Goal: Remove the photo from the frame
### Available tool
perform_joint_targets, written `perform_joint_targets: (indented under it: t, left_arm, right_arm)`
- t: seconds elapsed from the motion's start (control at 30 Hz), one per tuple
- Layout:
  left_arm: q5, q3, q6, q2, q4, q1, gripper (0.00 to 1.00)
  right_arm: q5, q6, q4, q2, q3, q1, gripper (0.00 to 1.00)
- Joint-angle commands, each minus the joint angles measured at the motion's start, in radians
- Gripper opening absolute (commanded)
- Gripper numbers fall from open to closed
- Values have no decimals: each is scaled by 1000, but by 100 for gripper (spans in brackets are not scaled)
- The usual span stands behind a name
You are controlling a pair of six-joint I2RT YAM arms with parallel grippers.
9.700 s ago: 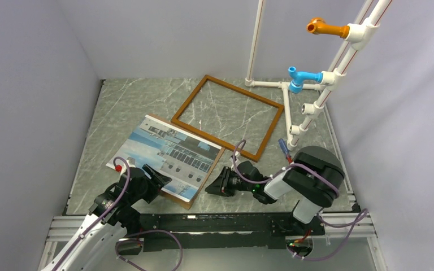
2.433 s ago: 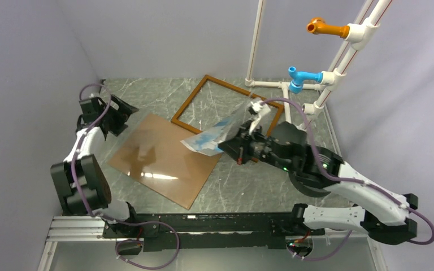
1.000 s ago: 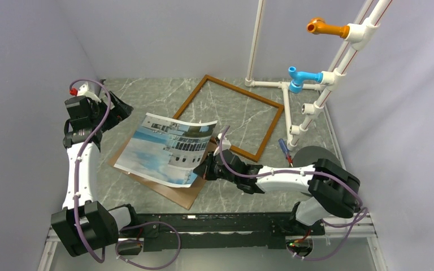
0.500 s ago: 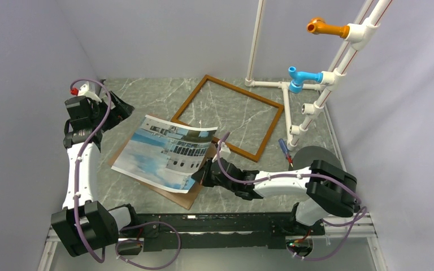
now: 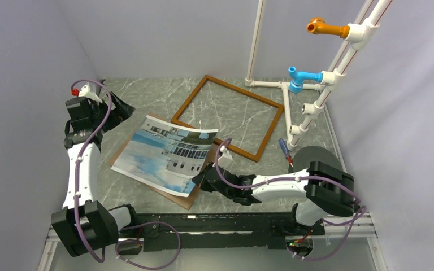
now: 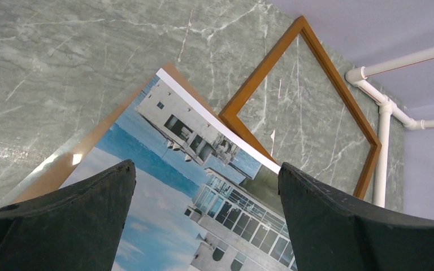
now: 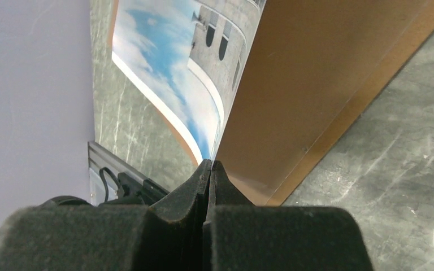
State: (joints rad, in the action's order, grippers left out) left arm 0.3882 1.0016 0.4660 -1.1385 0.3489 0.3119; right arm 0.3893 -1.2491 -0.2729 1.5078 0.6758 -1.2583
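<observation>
The photo (image 5: pixel 161 153), a print of a grey-white building under blue sky, lies loosely curved over the light-brown backing board (image 5: pixel 179 197), left of centre. My right gripper (image 5: pixel 201 182) is shut on the photo's near right corner, low over the board. In the right wrist view the pinched print (image 7: pixel 178 68) curls up off the board (image 7: pixel 305 84) ahead of the gripper (image 7: pixel 210 165). The empty reddish-brown frame (image 5: pixel 189 98) lies flat behind. My left gripper (image 5: pixel 121 110) is open, raised at the far left, looking down on the photo (image 6: pixel 164 226) and frame (image 6: pixel 260 66).
A white pipe stand (image 5: pixel 316 93) with blue and orange fittings rises at the back right. A small blue and red tool (image 5: pixel 285 149) lies beside the frame's right corner. Grey walls close in left, back and right. A metal rail (image 5: pixel 215 217) runs along the near edge.
My right gripper has lifted the photo's corner, so the print curls up off the board. The left arm has risen and moved back.
</observation>
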Motion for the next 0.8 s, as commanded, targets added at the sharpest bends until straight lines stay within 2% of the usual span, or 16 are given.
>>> perform_joint_targets:
  t: [0.0,0.4,0.63,0.77]
  left_arm:
    - [19,4,-1,12,-25,5,99]
    - [21,4,-2,3,-22,2,100]
    - [38,-9,10,14,-42,5,99]
    - [38,0,5,-4,-28,5,99]
  right_arm:
    - [92,-88,54,-2,30,-4,0]
    - [116,-109,50,47,83,-4,0]
    - [104,-182,57,80,69,-4,0]
    - [81,-175,82,100,77,-3,5]
